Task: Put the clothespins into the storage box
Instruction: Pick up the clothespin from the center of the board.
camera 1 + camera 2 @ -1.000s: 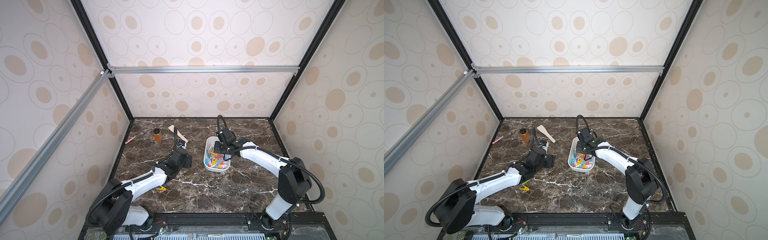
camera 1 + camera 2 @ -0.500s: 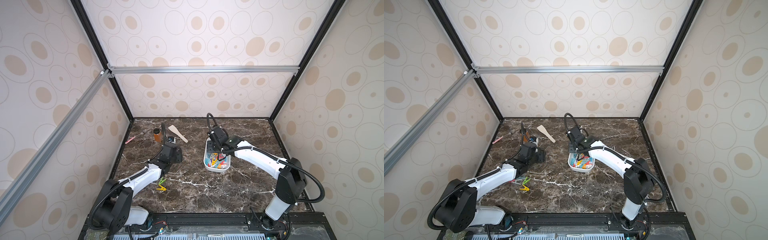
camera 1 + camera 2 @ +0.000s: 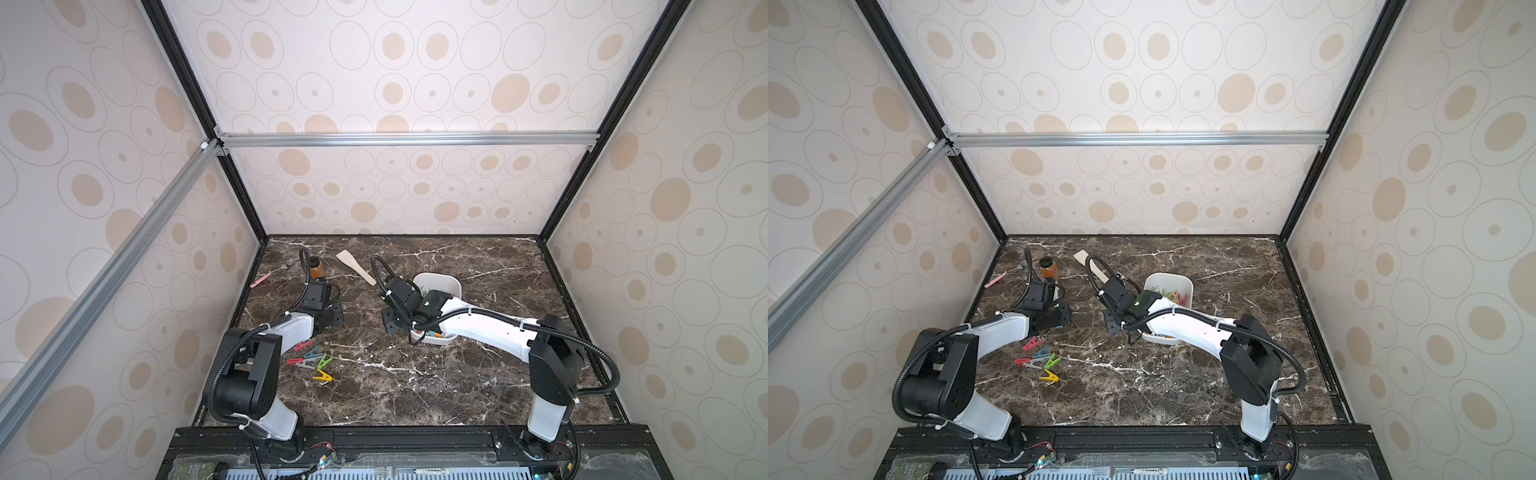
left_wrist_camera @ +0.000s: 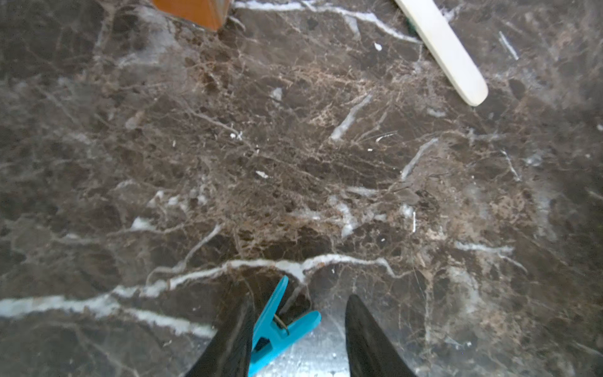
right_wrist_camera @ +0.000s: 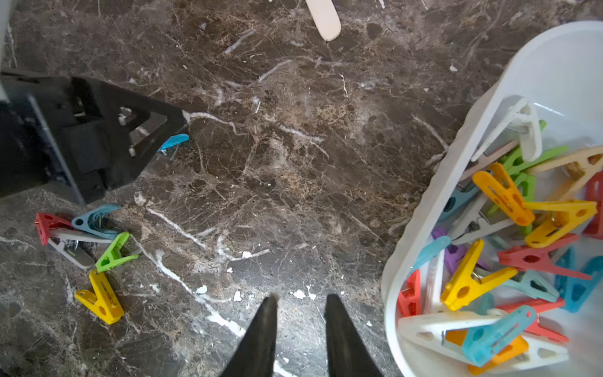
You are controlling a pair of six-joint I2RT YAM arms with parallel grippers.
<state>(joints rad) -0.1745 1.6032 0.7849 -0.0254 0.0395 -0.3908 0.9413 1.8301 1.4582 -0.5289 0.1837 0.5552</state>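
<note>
Marble table (image 3: 415, 386) bears box (image 3: 451, 283); clothespins (image 3: 311, 360); jar (image 3: 316, 269); spatula (image 3: 355, 268).

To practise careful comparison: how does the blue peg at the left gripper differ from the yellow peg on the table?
Colour: the blue peg is sky blue, the yellow peg bright yellow. Place: the blue peg sits between the left gripper's open fingers, against one of them; the yellow peg lies apart, beside other loose pegs. Both are V-shaped plastic pegs, outside the box.
</note>
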